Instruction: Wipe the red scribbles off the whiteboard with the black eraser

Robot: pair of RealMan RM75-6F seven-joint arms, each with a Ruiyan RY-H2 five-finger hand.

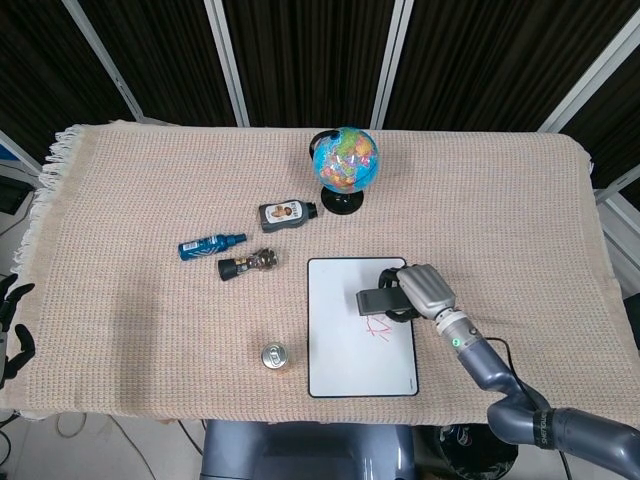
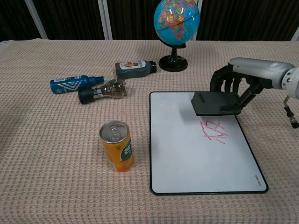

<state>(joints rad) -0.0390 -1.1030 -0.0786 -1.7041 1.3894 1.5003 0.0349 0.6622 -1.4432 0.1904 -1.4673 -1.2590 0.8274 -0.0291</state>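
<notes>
A white whiteboard (image 1: 340,350) (image 2: 187,154) with a black rim lies flat on the cloth near the table's front. Red scribbles (image 2: 213,130) (image 1: 379,328) mark its right half. My right hand (image 1: 425,290) (image 2: 250,77) holds the black eraser (image 1: 376,301) (image 2: 216,103) flat above the board's upper right part, just behind the scribbles. In the chest view the eraser hangs clear of the red marks. My left hand (image 1: 12,325) shows only at the far left edge of the head view, off the table, its fingers apart and holding nothing.
A globe (image 1: 346,165) (image 2: 176,23) stands behind the board. A dark bottle (image 1: 286,213), a blue bottle (image 1: 210,244) and a small clear bottle (image 1: 247,265) lie to the board's left. An orange can (image 2: 117,145) (image 1: 275,357) stands left of the board's front.
</notes>
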